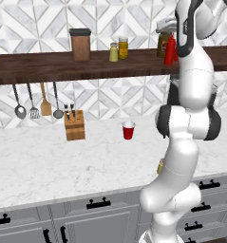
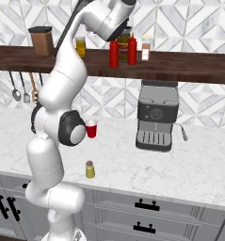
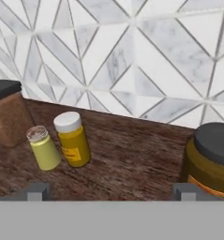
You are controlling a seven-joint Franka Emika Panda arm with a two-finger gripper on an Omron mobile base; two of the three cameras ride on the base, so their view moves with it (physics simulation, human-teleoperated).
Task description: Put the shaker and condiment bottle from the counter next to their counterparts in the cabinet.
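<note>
Tool (image 3: pixel 108 191) released, up at the cabinet (image 2: pixel 189 70), seemingly just beside two red bottles (image 2: pixel 114 53); shaker (image 2: pixel 90 169) far below.

The arm (image 2: pixel 57 117) rises tall from the base, elbow bent at mid height, and reaches up to shelf (image 1: pixel 48 64) level. The gripper (image 3: pixel 111 192) points over the shelf, its fingers (image 3: pixel 36 191) spread wide apart, holding nothing.
</note>
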